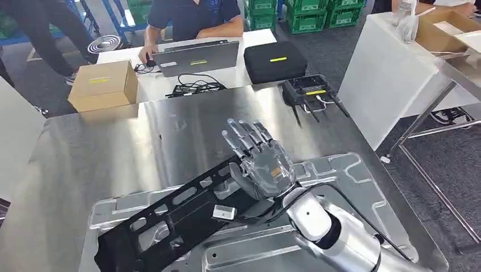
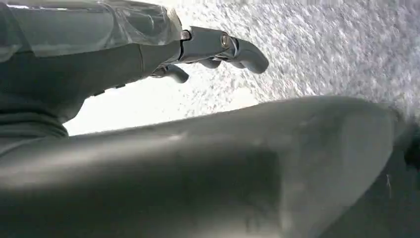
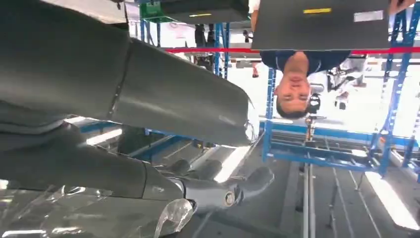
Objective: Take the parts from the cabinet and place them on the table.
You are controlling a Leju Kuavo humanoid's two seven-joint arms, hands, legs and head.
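My right hand (image 1: 262, 164) hovers with fingers spread, holding nothing, just above the black part (image 1: 176, 218) lying on the silver part (image 1: 351, 170) on the table (image 1: 113, 153) — risk: withdrawing, a finger snags the black part's cutouts and drags it.

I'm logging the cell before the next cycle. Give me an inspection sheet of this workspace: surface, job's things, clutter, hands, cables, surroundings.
Surface: shiny steel table, reflective, bare at its left side.
Job's things: long black perforated metal bracket lies across a large silver stamped metal panel at the near edge.
Clutter: cardboard box, black zip case, black controller, grey laptop.
Hands: right hand over the bracket's end, fingers spread, holding nothing; left hand hangs over speckled floor, holding nothing.
Cables: black cable bundle behind the table; black cable along the right arm.
Surroundings: a seated person, green crates, white table.
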